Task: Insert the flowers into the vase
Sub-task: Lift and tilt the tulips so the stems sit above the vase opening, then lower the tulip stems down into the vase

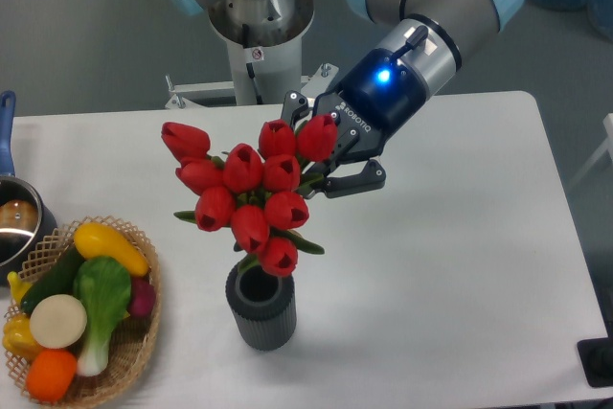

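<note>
Red flowers (251, 196) in the end effector's (324, 152) grip, stems hidden, above vase (261, 308).

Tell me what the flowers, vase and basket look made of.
Flowers: probably artificial, plastic or fabric; uniform, slightly glossy red buds. Vase: matte dark grey, ribbed, maybe plastic or ceramic. Basket: woven wicker, open tan weave.
</note>
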Robot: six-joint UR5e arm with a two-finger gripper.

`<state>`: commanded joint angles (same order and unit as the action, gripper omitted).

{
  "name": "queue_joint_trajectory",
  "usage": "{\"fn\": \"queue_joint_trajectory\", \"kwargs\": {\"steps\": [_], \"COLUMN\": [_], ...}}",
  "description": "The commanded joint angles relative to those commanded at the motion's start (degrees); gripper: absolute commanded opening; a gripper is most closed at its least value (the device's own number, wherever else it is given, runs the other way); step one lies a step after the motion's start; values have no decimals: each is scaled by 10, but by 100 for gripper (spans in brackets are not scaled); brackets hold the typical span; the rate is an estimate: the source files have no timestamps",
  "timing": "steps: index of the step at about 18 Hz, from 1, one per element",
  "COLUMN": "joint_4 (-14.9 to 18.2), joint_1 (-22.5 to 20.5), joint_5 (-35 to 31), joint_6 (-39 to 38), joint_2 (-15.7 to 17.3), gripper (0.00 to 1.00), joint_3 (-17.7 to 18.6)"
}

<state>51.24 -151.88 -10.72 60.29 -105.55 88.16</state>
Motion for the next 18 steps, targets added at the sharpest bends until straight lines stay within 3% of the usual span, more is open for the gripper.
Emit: {"fn": "queue_joint_trajectory", "kwargs": {"steps": [18], "joint_4": [-19], "joint_1": [17], "joint_5": [43], "joint_6": [6], "joint_2": [-57], "gripper": [0], "joint_3": [-7]}}
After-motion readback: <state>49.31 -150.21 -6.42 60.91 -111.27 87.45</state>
